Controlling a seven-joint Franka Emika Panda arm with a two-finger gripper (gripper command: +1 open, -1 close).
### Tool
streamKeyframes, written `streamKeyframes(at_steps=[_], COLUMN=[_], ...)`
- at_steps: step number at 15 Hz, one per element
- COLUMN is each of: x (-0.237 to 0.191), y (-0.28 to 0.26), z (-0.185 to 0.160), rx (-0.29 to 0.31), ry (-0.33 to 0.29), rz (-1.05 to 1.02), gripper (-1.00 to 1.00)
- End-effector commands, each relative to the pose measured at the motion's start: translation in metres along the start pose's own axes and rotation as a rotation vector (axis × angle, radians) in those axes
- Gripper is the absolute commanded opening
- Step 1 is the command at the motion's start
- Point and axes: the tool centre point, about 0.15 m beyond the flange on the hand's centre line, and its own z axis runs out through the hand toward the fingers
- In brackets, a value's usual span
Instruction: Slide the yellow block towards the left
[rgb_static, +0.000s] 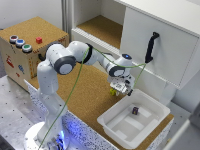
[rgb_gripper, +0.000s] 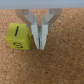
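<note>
Wrist view, for you: gripper (rgb_gripper: 40, 44) fingers pressed together, gripping nothing. yellow block (rgb_gripper: 19, 37) just left of fingers, flat on cork counter (rgb_gripper: 55, 67), faces square to jaws, no long axis. Exterior: near white bin (rgb_static: 150, 107) rim.

Closed tool (rgb_gripper: 40, 44) above cork surface (rgb_gripper: 60, 65), fingertips together, the yellow block (rgb_gripper: 20, 38) beside it.
</note>
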Motion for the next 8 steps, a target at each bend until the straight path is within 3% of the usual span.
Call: streamKeyframes(at_steps=[1,5,8], x=[0.005,0.014,0.017], y=[-0.024,-0.037,-0.051], z=[0.012,0.015,0.012], rx=[-0.018,-0.088,-0.089], ry=[0.039,0.047,0.033], rz=[0.033,0.047,0.044], gripper=[-1.00,-1.00,-1.00])
